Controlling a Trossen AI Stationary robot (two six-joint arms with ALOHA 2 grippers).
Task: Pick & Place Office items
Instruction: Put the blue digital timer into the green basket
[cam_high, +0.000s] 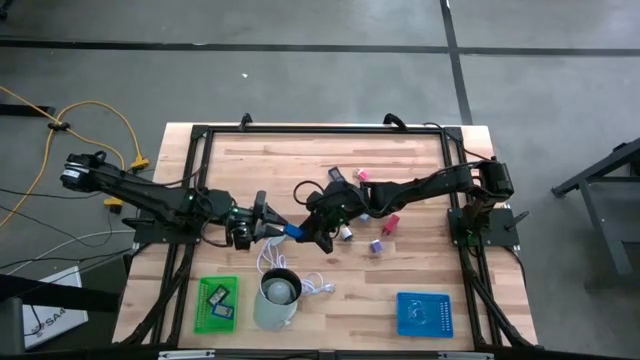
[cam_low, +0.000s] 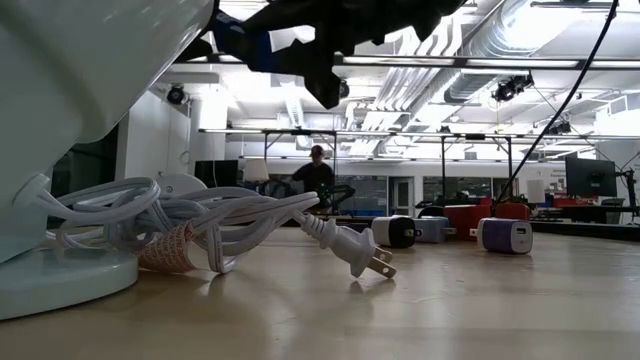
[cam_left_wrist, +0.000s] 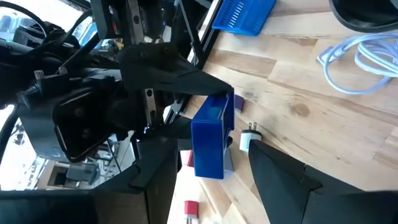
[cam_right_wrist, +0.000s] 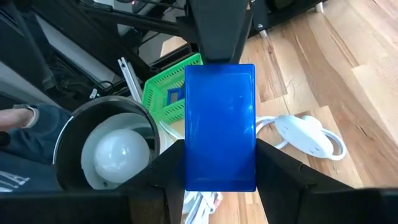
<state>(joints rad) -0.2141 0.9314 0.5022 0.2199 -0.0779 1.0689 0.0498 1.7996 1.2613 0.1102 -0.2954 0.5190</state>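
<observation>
trays (cam_high: 217, 305): 2 | cup (cam_high: 278, 298): 1 | cable (cam_high: 318, 287): 1 | arms (cam_high: 150, 195): 2

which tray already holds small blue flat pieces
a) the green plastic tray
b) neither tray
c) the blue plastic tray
a: in the high view the green plastic tray has small blue flat pieces lying in it, while the blue plastic tray shows only its own perforated floor.

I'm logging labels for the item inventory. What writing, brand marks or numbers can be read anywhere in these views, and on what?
None can be read with certainty.
White sheet on the floor left of the table: dark print, too blurred to read.
Blue block held in the right gripper: plain face, no text.
Purple-and-white cube: a small mark, too small to read.
Items in the green tray: no legible text.
</observation>
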